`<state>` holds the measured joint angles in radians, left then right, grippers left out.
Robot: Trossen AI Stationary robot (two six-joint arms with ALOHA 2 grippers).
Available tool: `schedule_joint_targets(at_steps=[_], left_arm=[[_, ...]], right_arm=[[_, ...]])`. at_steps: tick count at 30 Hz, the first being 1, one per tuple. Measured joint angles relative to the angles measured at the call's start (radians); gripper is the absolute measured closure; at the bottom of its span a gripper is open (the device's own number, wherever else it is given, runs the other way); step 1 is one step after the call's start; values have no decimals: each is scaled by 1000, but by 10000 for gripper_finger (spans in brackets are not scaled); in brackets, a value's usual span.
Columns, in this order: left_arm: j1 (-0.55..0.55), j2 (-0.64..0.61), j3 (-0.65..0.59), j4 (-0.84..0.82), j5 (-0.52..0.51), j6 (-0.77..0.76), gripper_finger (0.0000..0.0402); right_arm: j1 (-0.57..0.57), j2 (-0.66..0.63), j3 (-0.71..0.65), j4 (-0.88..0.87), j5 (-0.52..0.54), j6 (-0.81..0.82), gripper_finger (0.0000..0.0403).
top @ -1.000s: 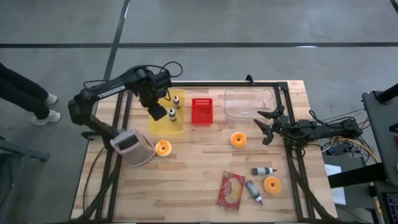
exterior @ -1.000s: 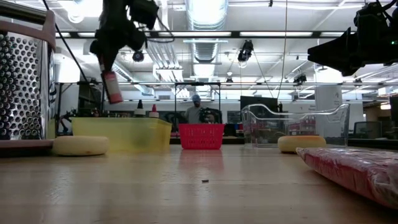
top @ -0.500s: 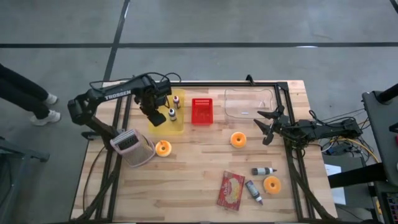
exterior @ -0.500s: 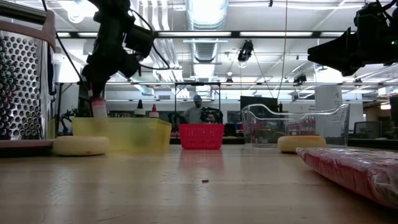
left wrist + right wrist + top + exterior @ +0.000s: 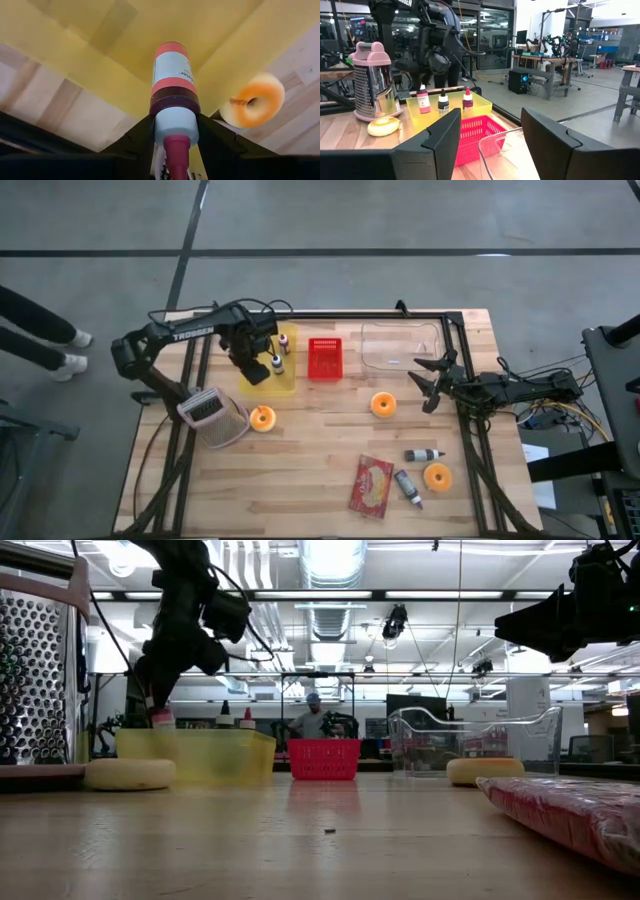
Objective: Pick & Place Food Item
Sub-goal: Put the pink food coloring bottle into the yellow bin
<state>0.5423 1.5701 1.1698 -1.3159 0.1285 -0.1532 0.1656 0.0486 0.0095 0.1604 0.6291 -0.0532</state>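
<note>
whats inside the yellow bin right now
Two small bottles stand in the yellow bin; the left gripper lowers a third bottle in. The arm covers the bin's far corner.

A small bottle (image 5: pixel 173 95) with a red label, a white neck and a red tip is squeezed between the two fingers of the left tool (image 5: pixel 172 135). It hangs over the yellow bin (image 5: pixel 268 379) at the back left of the desk (image 5: pixel 320 460), near the bin's front edge. Two more little bottles (image 5: pixel 280 352) stand up straight inside that bin. An orange doughnut (image 5: pixel 262 417) lies on the desk just in front of the bin.
</note>
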Motion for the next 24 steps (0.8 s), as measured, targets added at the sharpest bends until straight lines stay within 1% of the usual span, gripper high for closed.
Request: schedule_joint_targets(at_steps=[6,13,24], left_arm=[[0,66,0,-8,65,40,266],[5,106,13,-38,67,42,264],[21,106,29,-21,67,25,219]], right_arm=[[0,0,0,0,0,0,199],[0,0,0,0,0,0,199],[0,0,0,0,0,0,199]])
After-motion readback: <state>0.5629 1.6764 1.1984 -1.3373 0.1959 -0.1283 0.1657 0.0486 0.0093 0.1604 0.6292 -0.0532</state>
